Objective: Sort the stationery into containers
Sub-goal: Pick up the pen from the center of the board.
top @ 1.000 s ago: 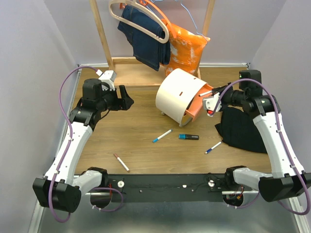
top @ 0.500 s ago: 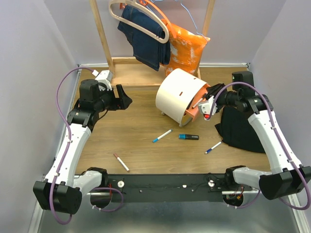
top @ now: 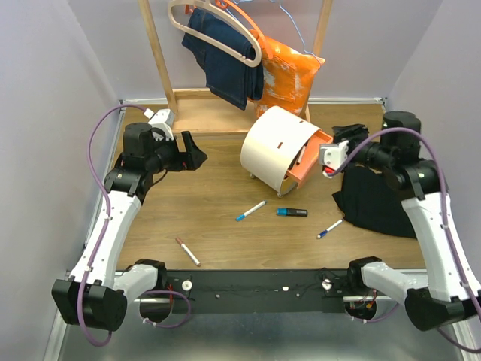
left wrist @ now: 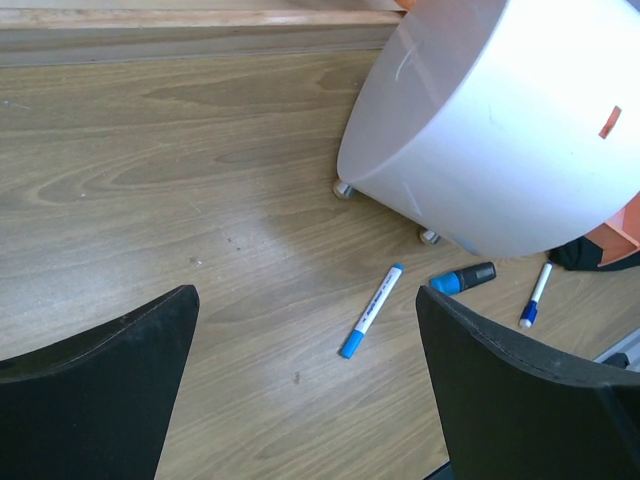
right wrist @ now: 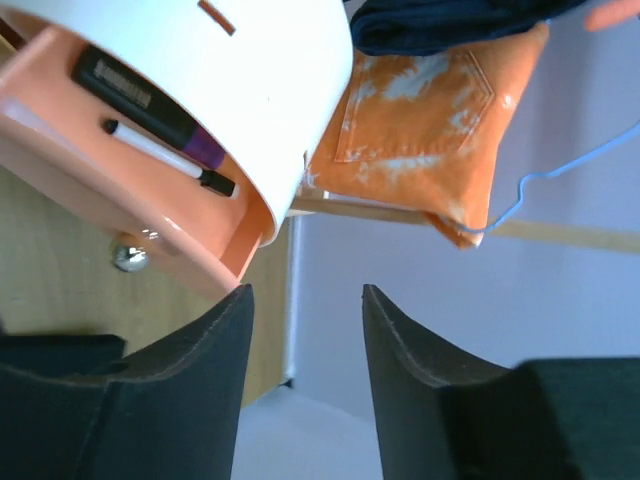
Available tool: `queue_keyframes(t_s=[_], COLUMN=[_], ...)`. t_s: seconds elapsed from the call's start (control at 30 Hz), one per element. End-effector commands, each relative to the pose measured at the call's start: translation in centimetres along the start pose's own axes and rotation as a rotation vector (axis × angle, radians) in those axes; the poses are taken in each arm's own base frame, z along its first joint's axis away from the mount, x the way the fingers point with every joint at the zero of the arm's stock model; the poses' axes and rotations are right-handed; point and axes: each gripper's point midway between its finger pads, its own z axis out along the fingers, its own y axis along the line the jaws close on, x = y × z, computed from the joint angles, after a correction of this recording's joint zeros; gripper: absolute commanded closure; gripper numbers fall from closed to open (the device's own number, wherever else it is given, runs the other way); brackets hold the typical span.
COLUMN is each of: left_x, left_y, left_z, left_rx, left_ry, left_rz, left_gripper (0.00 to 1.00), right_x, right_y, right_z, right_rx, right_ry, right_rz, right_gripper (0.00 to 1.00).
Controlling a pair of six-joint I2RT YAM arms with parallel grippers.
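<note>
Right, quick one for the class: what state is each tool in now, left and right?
Left tool: open, holding nothing.
Right tool: open, holding nothing.

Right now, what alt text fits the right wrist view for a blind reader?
An open orange drawer of the white cabinet holds a black-and-purple marker and a slim white pen; the right gripper is open and empty.

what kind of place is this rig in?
Probably a lab test cell: plain walls box in a wooden tabletop, with staged props on it: a clothes rack, a mini cabinet, loose pens.
</note>
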Motion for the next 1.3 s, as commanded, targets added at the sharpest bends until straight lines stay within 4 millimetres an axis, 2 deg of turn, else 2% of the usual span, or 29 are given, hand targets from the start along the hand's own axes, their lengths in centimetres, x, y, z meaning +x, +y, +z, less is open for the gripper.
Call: queue_keyframes(t_s=[0.0, 0.07, 0.13, 0.23, 0.27, 0.37, 0.47, 0.63, 0.87, 1.27], left_x=[0.4, 0.9, 1.7, 2.5, 2.7, 2.9, 3.1, 3.4, 2.9, 2.9], left_y=[-0.7, -0.6, -0.6, -0.1, 0.0, 0.4, 1.0, 1.2, 1.7, 1.9], left_z=[0.3, 0.5, 0.7, 1.0, 1.2, 1.3, 1.2, 1.2, 1.8, 2.7], left_rx=[0.063, 0.07, 0.087, 0.063, 0.061, 0.043, 0.021, 0.017, 0.001, 0.008], left_ry=[0.026, 0.052, 0.091, 0.134, 0.149, 0.17, 0.179, 0.194, 0.201, 0.208], left_rz=[0.034, 0.047, 0.105, 0.151, 0.165, 0.199, 0.221, 0.237, 0.255, 0.239], left_gripper=[0.01, 0.01, 0.01, 0.01, 0.01, 0.01, 0.01, 0.01, 0.01, 0.01], right_x=[-2.8, -2.9, -3.3, -3.1, -2.8, -1.9, -1.5, -0.6, 0.2, 1.3], right_y=[7.4, 11.6, 16.9, 20.4, 22.4, 24.7, 26.4, 30.3, 33.9, 35.0], right_z=[-3.8, -3.7, -3.8, -3.2, -2.7, -1.6, -0.9, -0.1, 1.4, 3.4], right_rx=[-0.252, -0.377, -0.543, -0.63, -0.676, -0.723, -0.8, -0.929, -0.977, -0.943], right_ry=[0.007, 0.015, -0.002, -0.04, -0.054, -0.071, -0.086, -0.072, -0.047, -0.023], right_rz=[0.414, 0.484, 0.509, 0.453, 0.431, 0.374, 0.371, 0.341, 0.322, 0.322], right_gripper=[0.4, 0.39, 0.36, 0.34, 0.34, 0.35, 0.36, 0.4, 0.46, 0.48])
